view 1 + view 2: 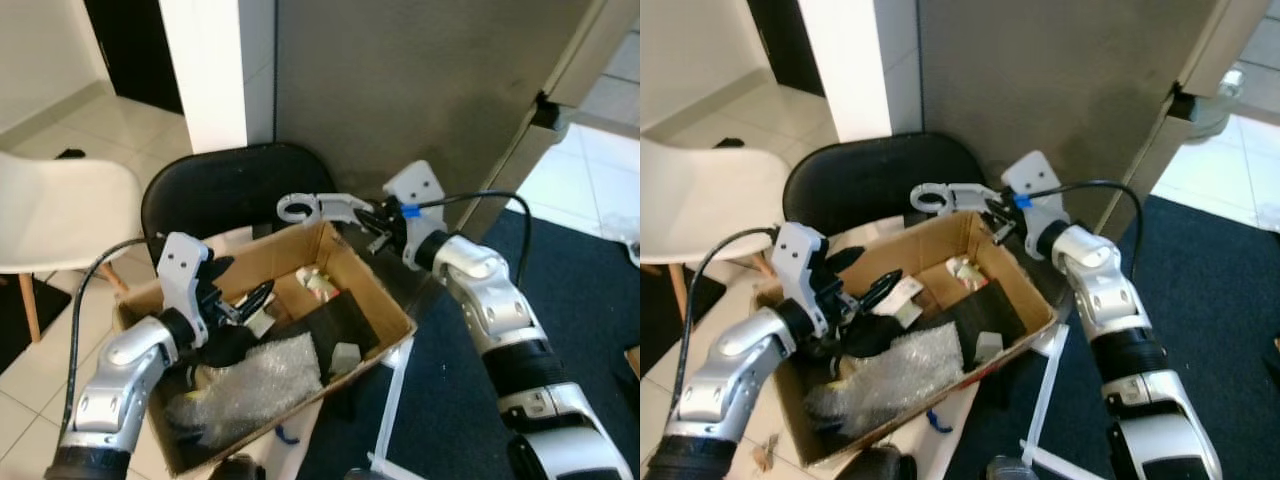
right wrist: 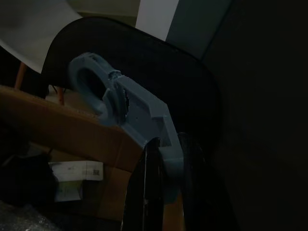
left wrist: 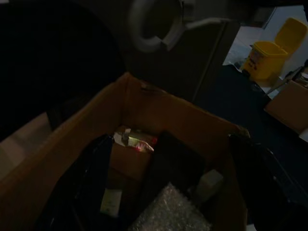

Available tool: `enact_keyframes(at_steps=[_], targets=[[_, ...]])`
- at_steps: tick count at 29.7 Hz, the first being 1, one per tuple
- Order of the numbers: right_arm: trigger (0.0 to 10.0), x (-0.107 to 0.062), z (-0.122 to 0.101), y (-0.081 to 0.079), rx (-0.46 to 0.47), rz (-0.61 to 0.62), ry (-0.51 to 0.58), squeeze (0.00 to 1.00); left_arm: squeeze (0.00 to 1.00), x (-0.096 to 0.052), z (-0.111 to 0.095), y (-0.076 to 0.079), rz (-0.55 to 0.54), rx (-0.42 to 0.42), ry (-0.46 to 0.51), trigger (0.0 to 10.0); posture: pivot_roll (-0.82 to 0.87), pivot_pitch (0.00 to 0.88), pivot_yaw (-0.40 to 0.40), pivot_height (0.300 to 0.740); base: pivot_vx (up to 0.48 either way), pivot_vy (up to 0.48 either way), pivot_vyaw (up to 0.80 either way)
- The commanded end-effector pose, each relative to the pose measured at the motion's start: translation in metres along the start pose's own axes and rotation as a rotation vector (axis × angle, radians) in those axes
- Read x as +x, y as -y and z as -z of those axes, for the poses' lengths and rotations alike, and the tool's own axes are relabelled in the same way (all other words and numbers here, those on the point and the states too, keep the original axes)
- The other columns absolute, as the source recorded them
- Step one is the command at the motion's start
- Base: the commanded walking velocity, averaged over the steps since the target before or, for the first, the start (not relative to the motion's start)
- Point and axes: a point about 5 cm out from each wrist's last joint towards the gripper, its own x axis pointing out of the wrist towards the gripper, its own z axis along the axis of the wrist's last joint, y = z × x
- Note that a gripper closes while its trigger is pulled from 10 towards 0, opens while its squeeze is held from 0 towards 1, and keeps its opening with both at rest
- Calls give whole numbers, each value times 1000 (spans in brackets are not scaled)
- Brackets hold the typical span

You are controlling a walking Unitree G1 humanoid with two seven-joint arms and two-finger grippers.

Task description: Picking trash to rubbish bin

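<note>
An open cardboard box (image 1: 392, 308) rests on a black chair (image 1: 225, 185) and holds trash: bubble wrap (image 1: 262, 383), black pieces, a small red-and-white packet (image 1: 320, 283). My right gripper (image 1: 376, 222) is shut on a white plastic part with a ring end (image 1: 318, 208), holding it level just above the box's far rim. In the right wrist view the part (image 2: 120, 103) sticks out from between the black fingers (image 2: 144, 192). My left gripper (image 1: 240, 292) hangs open over the box's left side, its fingers (image 3: 91, 187) spread above the trash with nothing between them.
A white chair (image 1: 55, 215) stands at the left. A grey partition (image 1: 420, 90) rises right behind the box. Dark carpet (image 1: 590, 300) lies to the right, with a white strip (image 1: 390, 400) on the floor by the box. A yellow bucket (image 3: 267, 57) stands further off.
</note>
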Motion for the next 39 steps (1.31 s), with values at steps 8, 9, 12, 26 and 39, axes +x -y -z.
enact_keyframes(at_steps=[8, 9, 12, 26, 39], targets=[[10000, -2, 7, -4, 3, -24, -37, 1000, 0, 2, 2, 10, 56, 18, -47, 10000, 5, 0, -49, 740, 0, 0, 0], [10000, -2, 6, -4, 10, -19, -34, 1000, 0, 2, 2, 10, 56, 19, -48, 10000, 5, 0, -49, 740, 0, 0, 0], [10000, -2, 4, -2, 29, -12, -25, 1000, 0, 2, 2, 10, 57, 19, -52, 10000, 6, 0, -49, 740, 0, 0, 0], [10000, -11, -10, 22, 415, 53, 180, 0, 0, 14, -12, 2, -30, 32, 46, 10000, -7, 0, -48, 740, 0, 0, 0], [10000, 5, -6, -18, 439, 1, 188, 0, 0, 56, -40, 22, -25, -82, 249, 10000, -42, 0, -48, 740, 0, 0, 0]])
